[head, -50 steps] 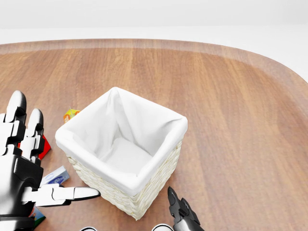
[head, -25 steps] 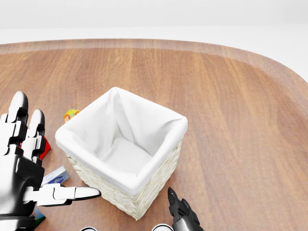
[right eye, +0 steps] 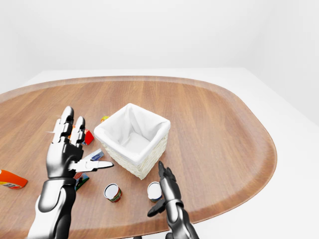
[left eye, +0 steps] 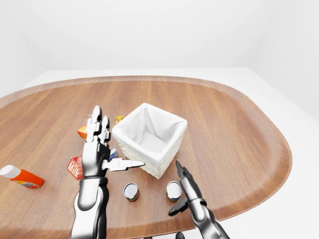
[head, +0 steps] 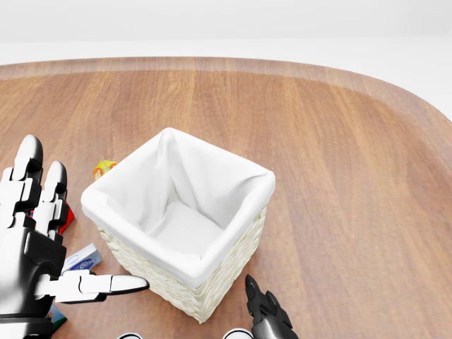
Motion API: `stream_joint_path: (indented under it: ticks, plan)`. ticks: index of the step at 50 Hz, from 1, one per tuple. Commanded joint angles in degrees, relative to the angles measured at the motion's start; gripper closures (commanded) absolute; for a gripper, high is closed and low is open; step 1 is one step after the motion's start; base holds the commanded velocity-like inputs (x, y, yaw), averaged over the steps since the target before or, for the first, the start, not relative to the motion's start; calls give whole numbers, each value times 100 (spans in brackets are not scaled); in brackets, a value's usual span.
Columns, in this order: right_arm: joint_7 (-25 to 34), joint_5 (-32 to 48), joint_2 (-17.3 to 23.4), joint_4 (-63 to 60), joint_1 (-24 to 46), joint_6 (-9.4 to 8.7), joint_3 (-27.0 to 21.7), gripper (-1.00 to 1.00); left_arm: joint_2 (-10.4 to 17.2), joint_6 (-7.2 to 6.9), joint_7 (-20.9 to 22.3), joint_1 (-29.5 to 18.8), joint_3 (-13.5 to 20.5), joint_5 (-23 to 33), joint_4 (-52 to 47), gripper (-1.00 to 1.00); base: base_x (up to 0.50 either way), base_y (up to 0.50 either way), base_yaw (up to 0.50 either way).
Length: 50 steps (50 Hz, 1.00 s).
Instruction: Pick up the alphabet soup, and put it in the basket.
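Left-eye view. A white-lined wicker basket (left eye: 149, 139) stands near the middle of an oval wooden table (left eye: 239, 129); its interior is empty, so the task's placement is not yet done. Two cans stand below the basket in this view: one with a red-and-green label (left eye: 131, 191) and one just beside the right hand (left eye: 174, 190). Which of them is the alphabet soup cannot be read from the labels; neither is grasped. The left hand (left eye: 97, 149) is raised, palm turned toward the basket, two fingers upright and the thumb pointing right toward the wicker wall: spread wide, holding nothing. A red milk carton (left eye: 75, 168) and a white-capped orange bottle (left eye: 21, 177) lie to the left, well apart from the basket.

Head view. The basket fills the centre, liner bare. The left hand occupies the lower left, thumb tip near the basket's wall but apart from it. Only the dark fingertips of the right hand (head: 265, 311) enter at the bottom edge.

Right-eye view. The right hand (right eye: 167, 191) is extended with straight, open fingers, just beside the nearer can and not closed round it. Judged from this, grasping, lifting and dropping all remain.
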State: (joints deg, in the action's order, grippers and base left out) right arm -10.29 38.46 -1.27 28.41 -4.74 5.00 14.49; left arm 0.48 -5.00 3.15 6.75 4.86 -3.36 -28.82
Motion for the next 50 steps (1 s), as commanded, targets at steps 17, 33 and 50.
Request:
stream_joint_path:
  ticks: [17,33,50]
  plan:
    - [32,66,6,20,-14,0,-3,100,2,0,8,-4,3,0,-17,-100,0,0,0]
    - [187,-54,45,-471,-201,0,7,100,5,0,-3,-42,-10,17,36,-100,0,0,0]
    - [452,-436,259,-1785,-669,0,-35,100,-5,0,8,-8,-9,-32,-52,-100,0,0,0]
